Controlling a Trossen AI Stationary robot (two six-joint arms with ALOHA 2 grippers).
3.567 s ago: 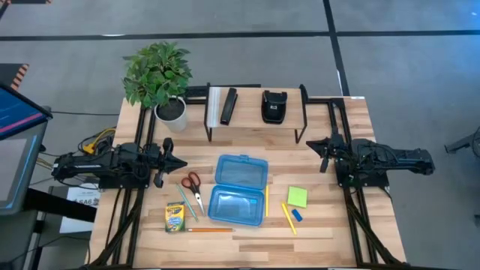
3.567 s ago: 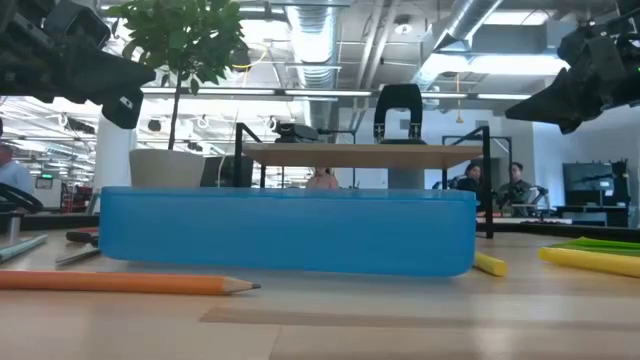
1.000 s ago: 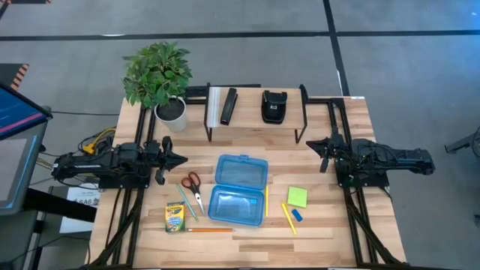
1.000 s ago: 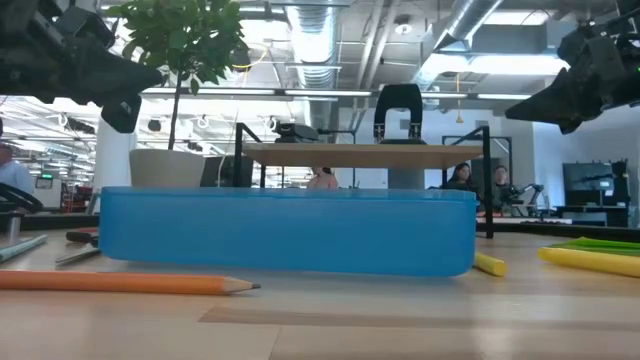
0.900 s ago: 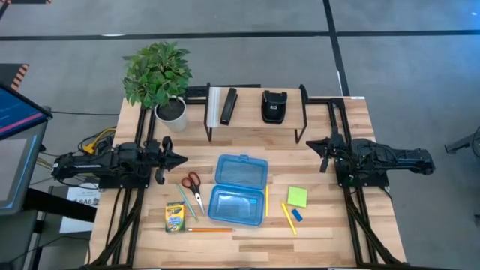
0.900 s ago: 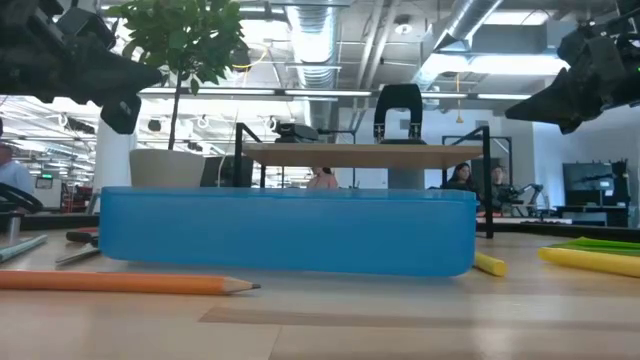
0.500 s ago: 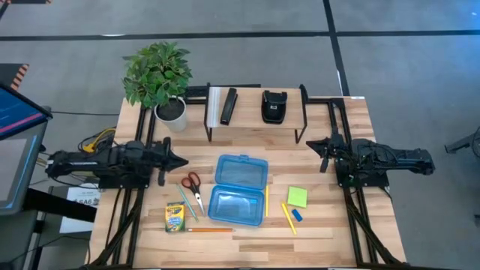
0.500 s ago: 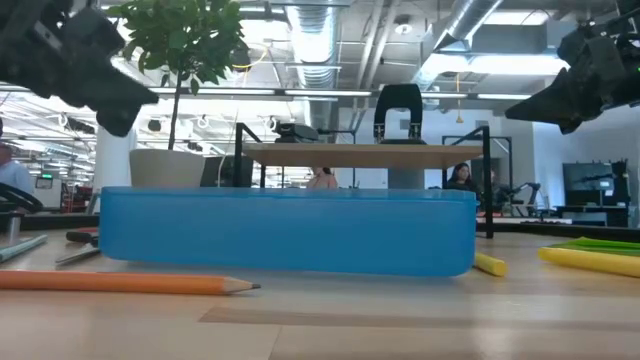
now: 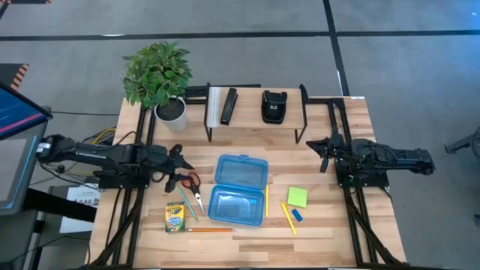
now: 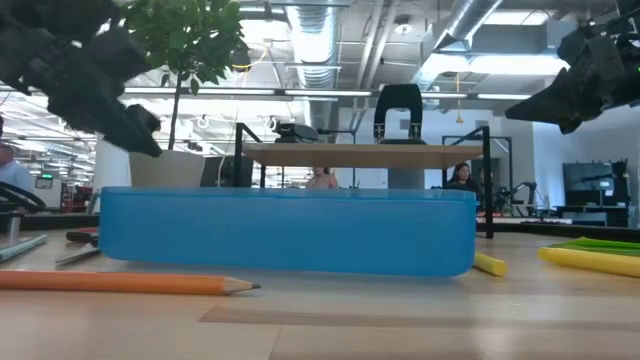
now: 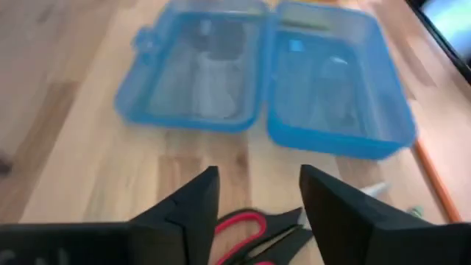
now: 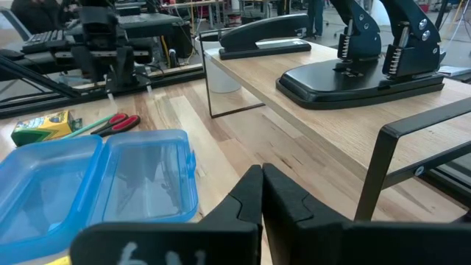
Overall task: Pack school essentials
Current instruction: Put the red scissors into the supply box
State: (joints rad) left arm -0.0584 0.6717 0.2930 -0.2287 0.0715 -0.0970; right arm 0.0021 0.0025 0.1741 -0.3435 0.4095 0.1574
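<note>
From above, the left gripper (image 9: 178, 166) hangs right over the red-handled scissors (image 9: 192, 182), beside the open blue case (image 9: 238, 190); the crayon box (image 9: 175, 217) lies nearby. The right gripper (image 9: 324, 152) waits at the table's right side. In the left wrist view, the left fingers (image 11: 193, 199) are spread apart above the scissors (image 11: 254, 230). In the right wrist view, the right fingers (image 12: 249, 193) are pressed together.
</note>
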